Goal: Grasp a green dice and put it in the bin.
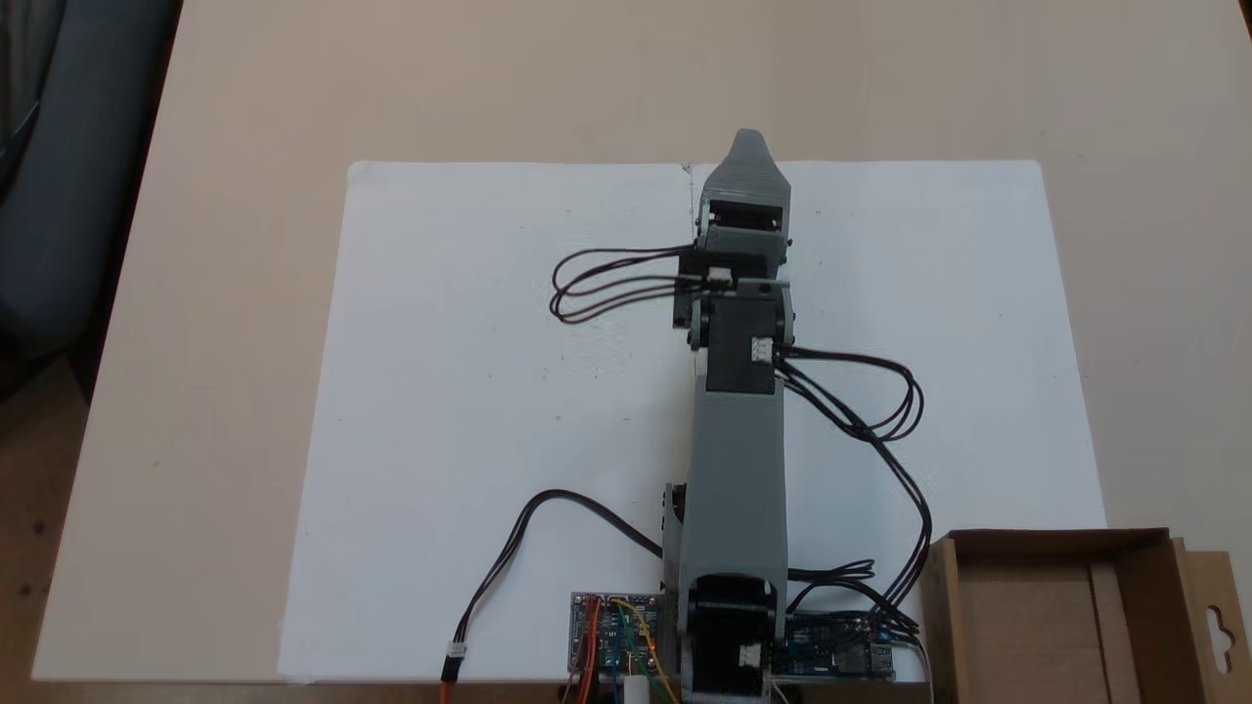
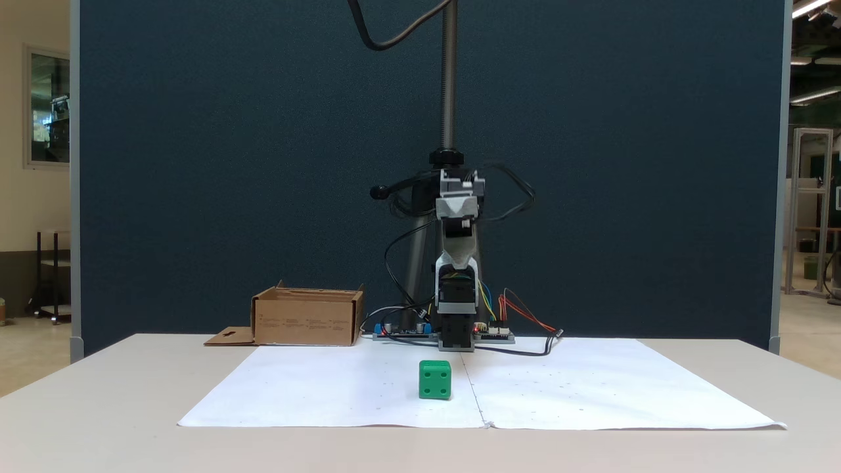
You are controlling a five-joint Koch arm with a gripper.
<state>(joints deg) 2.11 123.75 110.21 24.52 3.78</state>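
Observation:
The green dice [image 2: 435, 380] stands on the white paper, a short way in front of the arm's base and just left of the paper's centre seam. My gripper [image 2: 458, 211] hangs high above the table and points forward, well above the dice and apart from it. From above, the gripper [image 1: 748, 145] reaches to the paper's far edge, and the arm covers the spot where the dice lies. Its jaws lie one over the other, so the gap between them is hidden. The bin [image 1: 1051, 538] is a brown cardboard box beside the arm's base; its [image 2: 307, 320] flap lies flat on the table.
A white paper sheet [image 1: 489, 391] covers the middle of the beige table [image 1: 245, 117]. Circuit boards [image 1: 614, 634] and looping black cables [image 1: 880, 411] sit around the base. A dark partition [image 2: 197, 164] and a metal pole [image 2: 449, 79] stand behind the arm.

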